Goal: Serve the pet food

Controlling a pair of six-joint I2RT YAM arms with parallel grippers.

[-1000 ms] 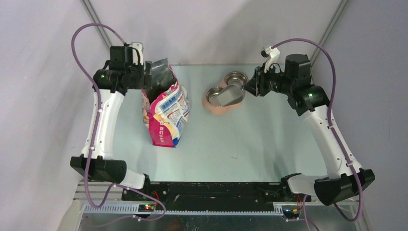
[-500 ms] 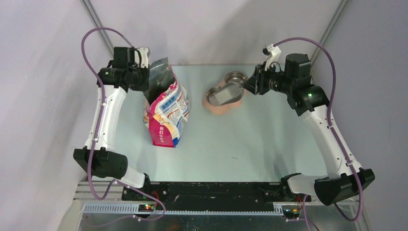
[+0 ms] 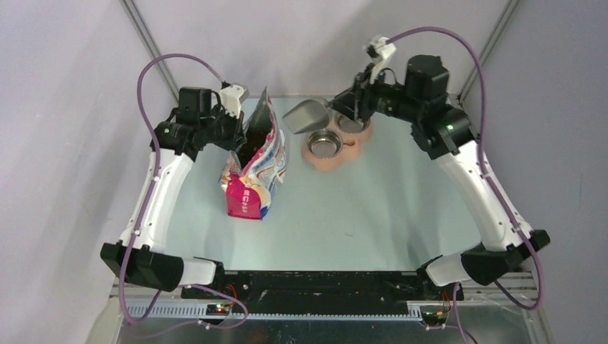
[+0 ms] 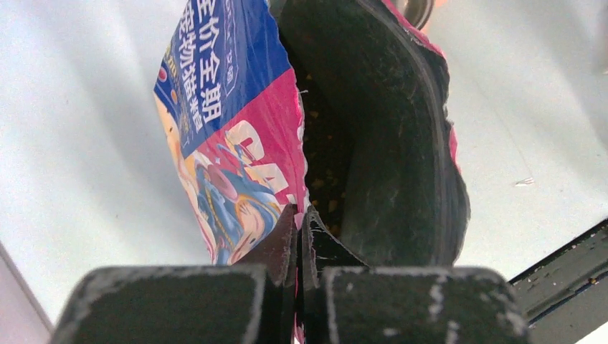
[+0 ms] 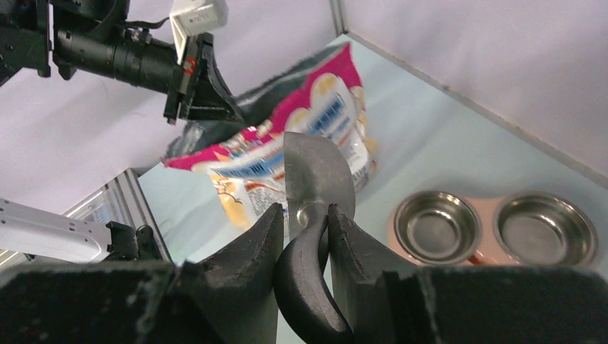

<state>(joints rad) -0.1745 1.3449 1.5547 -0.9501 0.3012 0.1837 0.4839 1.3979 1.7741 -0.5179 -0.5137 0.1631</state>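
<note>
The pink-white-blue bag (image 3: 252, 175) stands at the table's left with its mouth open. Dark-brown pet food (image 4: 320, 183) shows deep inside it, also a dark patch in the bag's mouth (image 3: 251, 141) from above. My left gripper (image 4: 300, 215) is shut on the bag's torn top edge, at the mouth's left side (image 3: 239, 134). My right gripper (image 5: 305, 211) is shut on the black handle of the grey metal scoop (image 5: 316, 170). The scoop (image 3: 307, 117) hangs in the air between the bag's mouth and the bowls, and its bowl looks bare.
A pink double feeder (image 3: 332, 156) with two steel bowls (image 5: 434, 228) (image 5: 546, 228) sits at the back centre, both showing bare metal. The back wall runs close behind it. A metal frame post (image 3: 147, 36) rises behind the left arm.
My left gripper has shut on the bag's rim and shifted right, tilting the bag's top. My right arm has lifted the scoop off the bowls and carried it left toward the bag.
</note>
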